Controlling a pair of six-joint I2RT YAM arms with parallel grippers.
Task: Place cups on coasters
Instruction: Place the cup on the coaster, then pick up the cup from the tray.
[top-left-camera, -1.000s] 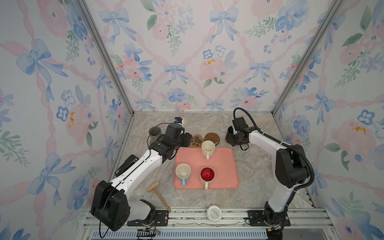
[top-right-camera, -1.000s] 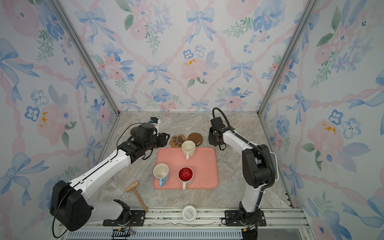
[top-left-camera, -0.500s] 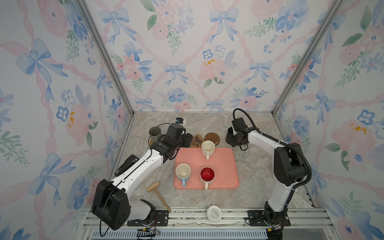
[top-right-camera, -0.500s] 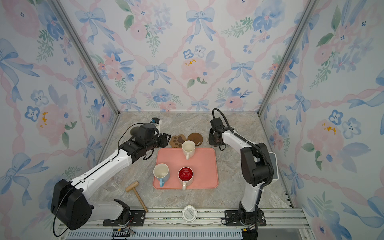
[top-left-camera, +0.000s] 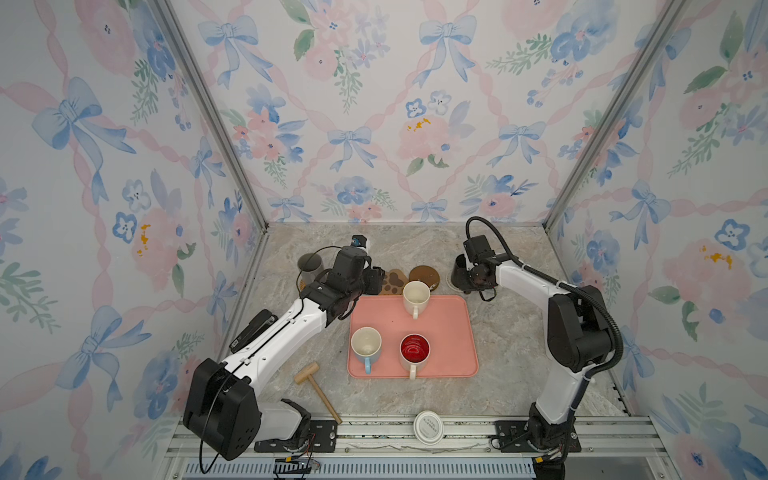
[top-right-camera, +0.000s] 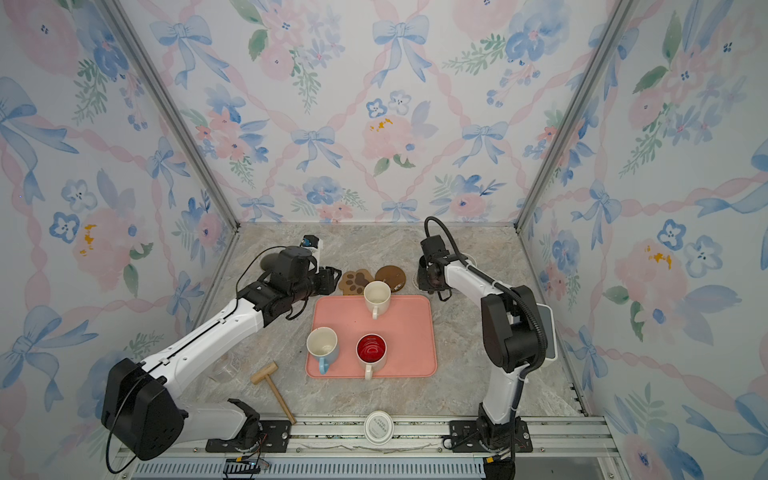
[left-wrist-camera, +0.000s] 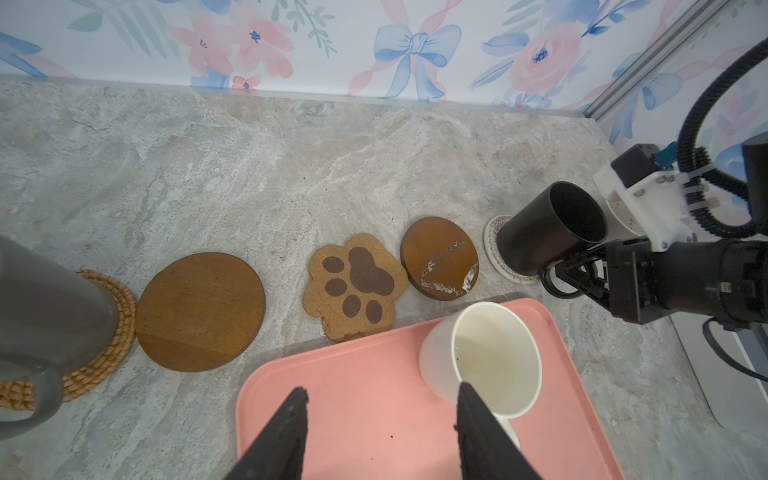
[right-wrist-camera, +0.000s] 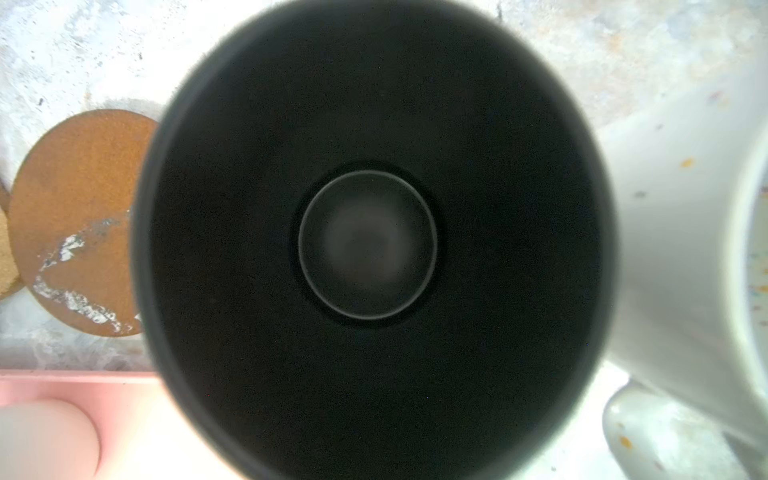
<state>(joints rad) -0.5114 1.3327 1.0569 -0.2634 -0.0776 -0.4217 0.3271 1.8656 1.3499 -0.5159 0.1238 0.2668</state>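
The black cup (left-wrist-camera: 548, 232) stands on the cream woven coaster (left-wrist-camera: 494, 237). My right gripper (left-wrist-camera: 575, 272) is at its handle, and its jaws are too hidden to read. The right wrist view looks straight into the black cup (right-wrist-camera: 365, 241), with a speckled off-white cup (right-wrist-camera: 685, 249) beside it. A grey cup (left-wrist-camera: 45, 307) sits on the rattan coaster (left-wrist-camera: 104, 332). Bare coasters lie between them: a brown round (left-wrist-camera: 199, 309), a paw (left-wrist-camera: 355, 286) and another brown round (left-wrist-camera: 438, 257). My left gripper (left-wrist-camera: 380, 399) hangs open over the pink tray (top-left-camera: 449, 332), next to the cream cup (left-wrist-camera: 482, 357).
The tray also holds a light blue cup (top-left-camera: 365, 345) and a white cup with a red inside (top-left-camera: 414, 349). A wooden mallet (top-left-camera: 316, 386) lies front left, and a white round lid (top-left-camera: 428, 426) sits on the front rail. Walls close in on three sides.
Both arms stay almost where they were. The black cup keeps its place on the cream coaster, and no cup on the tray has moved.
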